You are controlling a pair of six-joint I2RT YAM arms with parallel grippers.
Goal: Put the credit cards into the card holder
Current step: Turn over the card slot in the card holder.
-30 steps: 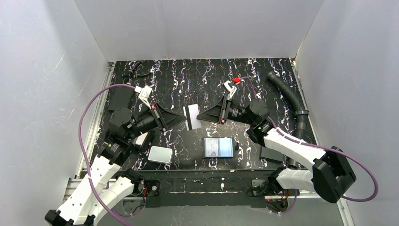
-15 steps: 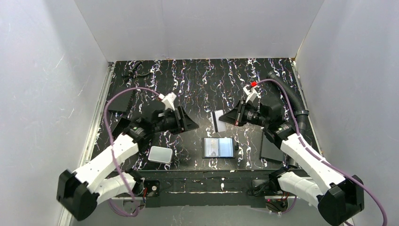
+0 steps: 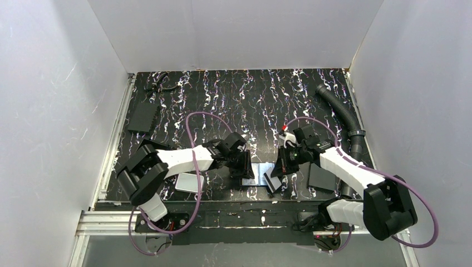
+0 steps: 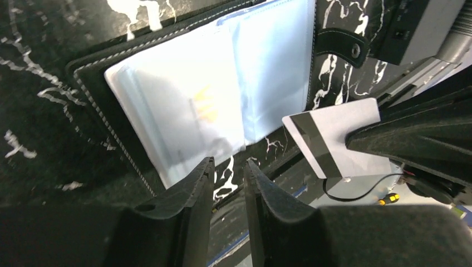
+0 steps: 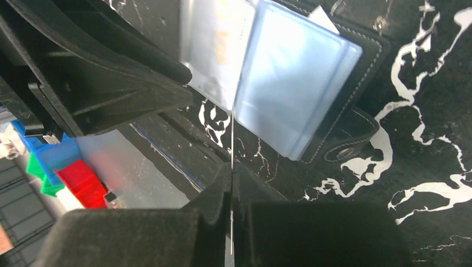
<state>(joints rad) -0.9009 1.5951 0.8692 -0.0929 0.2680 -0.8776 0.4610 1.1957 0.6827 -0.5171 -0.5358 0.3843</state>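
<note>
Card holder: lying open on your desk, near the front edge.
Your right gripper: clamped on a credit card, just beside the holder.
Your left gripper: jaws slightly apart, empty, at the holder's edge.

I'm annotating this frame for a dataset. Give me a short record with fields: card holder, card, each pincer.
card holder: lying open on the table, clear pockets facing up, snap tab unfastened
credit card: held beside the holder, magnetic stripe showing, not yet in a pocket
right pincer: shut on the credit card
left pincer: slightly open, holding nothing, tips at the edge of the holder's pocket page
</note>
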